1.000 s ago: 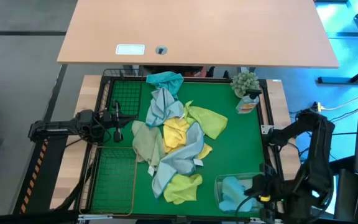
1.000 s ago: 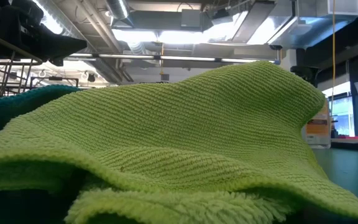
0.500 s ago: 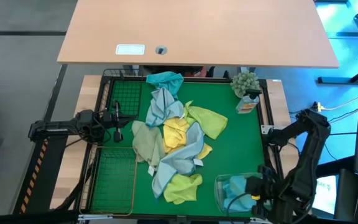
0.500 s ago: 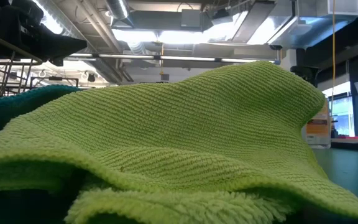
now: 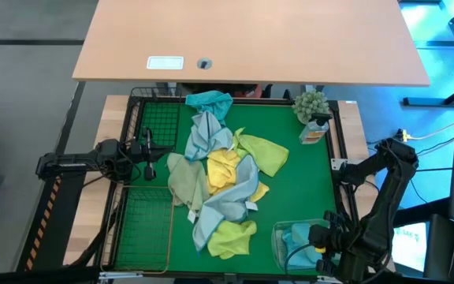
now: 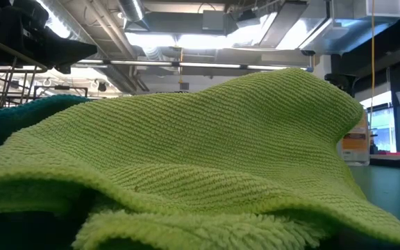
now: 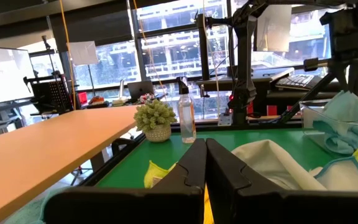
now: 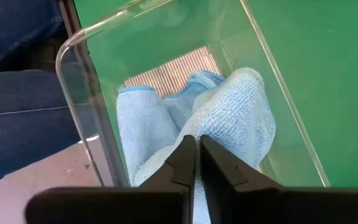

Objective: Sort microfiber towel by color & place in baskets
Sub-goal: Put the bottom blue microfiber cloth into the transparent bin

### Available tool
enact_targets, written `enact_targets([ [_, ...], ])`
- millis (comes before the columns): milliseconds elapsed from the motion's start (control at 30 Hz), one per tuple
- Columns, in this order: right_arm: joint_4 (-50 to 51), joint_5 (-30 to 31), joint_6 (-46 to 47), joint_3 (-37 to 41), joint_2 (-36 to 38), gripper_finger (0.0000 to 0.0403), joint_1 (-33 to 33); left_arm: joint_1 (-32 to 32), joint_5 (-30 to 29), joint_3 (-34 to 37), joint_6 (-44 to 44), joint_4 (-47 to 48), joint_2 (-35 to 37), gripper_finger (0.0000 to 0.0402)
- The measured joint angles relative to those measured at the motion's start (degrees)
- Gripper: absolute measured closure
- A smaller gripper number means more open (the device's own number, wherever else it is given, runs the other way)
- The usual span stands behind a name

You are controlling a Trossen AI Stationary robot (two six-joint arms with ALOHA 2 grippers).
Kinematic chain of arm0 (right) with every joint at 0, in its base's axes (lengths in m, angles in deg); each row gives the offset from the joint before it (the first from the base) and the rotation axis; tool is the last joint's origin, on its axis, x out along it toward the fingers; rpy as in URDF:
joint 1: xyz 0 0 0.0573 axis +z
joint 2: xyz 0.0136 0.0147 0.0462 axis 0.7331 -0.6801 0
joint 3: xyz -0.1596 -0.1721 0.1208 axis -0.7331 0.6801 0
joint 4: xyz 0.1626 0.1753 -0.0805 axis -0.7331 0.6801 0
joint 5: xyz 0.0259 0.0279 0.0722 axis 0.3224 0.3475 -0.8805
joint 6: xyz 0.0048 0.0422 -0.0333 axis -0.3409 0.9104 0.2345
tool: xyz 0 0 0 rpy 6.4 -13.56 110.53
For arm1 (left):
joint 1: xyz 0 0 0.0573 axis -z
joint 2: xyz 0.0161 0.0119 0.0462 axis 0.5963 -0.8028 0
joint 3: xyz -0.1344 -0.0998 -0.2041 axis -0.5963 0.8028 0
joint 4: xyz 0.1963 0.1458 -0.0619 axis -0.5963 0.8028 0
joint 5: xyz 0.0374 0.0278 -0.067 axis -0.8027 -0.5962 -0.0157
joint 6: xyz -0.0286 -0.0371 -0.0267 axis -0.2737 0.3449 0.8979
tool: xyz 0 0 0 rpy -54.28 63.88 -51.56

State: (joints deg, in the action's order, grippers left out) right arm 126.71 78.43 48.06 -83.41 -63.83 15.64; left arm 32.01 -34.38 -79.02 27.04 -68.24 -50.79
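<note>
Down at the near right corner of the green mat, the right gripper hangs over the clear plastic tub, its two fingers standing almost together with only a thin slit between them. A light blue towel lies bunched inside the tub just under the fingertips — whether the tips still pinch a fold of it I cannot tell.

The left gripper waits at the left edge of the table, fingers pressed together on nothing, above the black wire basket. Nearer the front on that same side sits the tan wire basket.

Between the baskets and the tub, the unsorted towel pile sprawls across the middle of the mat: a teal towel at the far edge, light blue, yellow, lime green and pale sage pieces overlapping one another. One lime green towel lies so close to the low camera that it fills most of that view. A small potted plant stands at the far right corner, with a spray bottle just beside it.
</note>
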Motion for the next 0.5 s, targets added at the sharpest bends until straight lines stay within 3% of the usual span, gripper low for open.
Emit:
enact_targets([
  [500, 3.12, -12.70, -0.50, 0.02, 0.00, 0.0259, -6.42, 0.00, 0.01, 0.00, 0.51, -0.01, 0.00, 0.0401],
])
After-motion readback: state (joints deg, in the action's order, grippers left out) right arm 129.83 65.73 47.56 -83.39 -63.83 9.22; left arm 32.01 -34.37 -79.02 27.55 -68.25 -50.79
